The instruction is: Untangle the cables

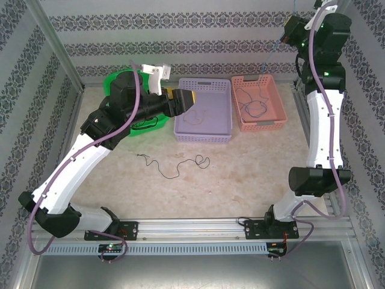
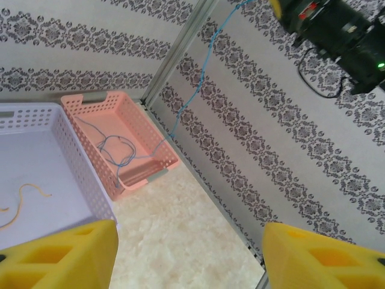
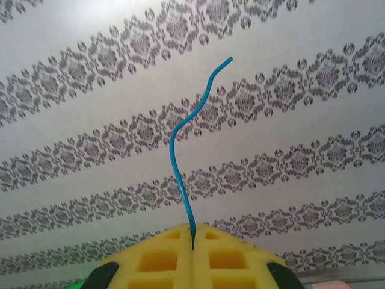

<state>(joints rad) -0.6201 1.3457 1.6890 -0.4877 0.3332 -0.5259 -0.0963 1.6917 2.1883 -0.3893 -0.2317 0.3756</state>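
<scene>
While the right gripper (image 3: 192, 248) stood raised high at the far right corner of the enclosure, its yellow fingers were pressed together on a blue-green cable (image 3: 178, 144). A short free end curled up past the fingertips. The rest of the strand hung down along the patterned wall into the pink basket (image 1: 281, 108), where it lay in loose loops on the floor. The left gripper (image 2: 189, 241) hovered over the left part of the purple basket (image 1: 203, 138), its jaws well apart and holding nothing. A pale orange cable (image 2: 21, 195) lay inside that basket. A thin black cable (image 1: 168, 176) sprawled in a loose squiggle on the table (image 1: 252, 174), in front of the purple basket and apart from both arms. A green basket (image 1: 153, 124) sat partly hidden beneath the left arm.
</scene>
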